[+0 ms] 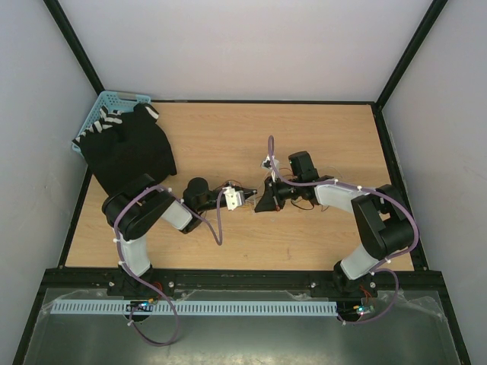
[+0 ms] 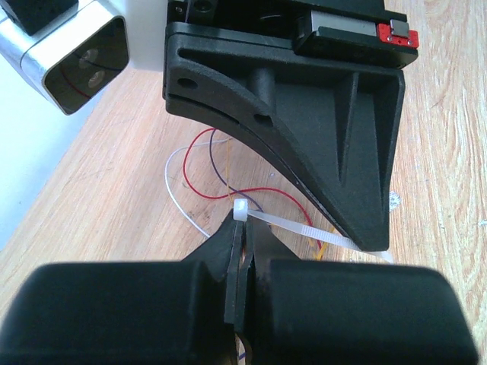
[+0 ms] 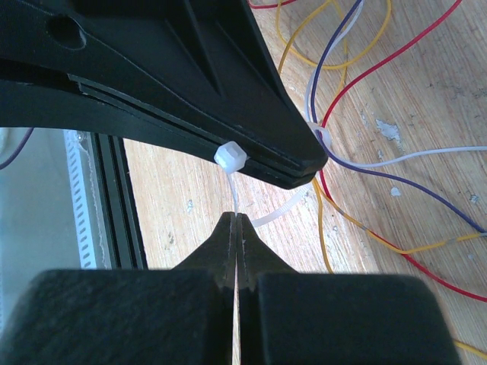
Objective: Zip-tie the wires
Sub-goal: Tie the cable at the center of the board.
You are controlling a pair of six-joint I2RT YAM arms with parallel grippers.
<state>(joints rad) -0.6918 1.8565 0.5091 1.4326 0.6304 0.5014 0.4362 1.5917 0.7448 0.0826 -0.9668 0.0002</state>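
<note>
Clamping the zip tie (image 2: 297, 226) by its head in the tightly closed left pincer (image 2: 245, 228) and by its strap in the tightly closed right pincer (image 3: 236, 224); seemingly threaded, loop round the wires (image 3: 358, 163) not yet cinched.

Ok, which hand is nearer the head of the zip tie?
Left. The left hand is shut with the zip tie's head right at its fingertips. The right hand pinches the strap a short way from the head, without touching it.
</note>
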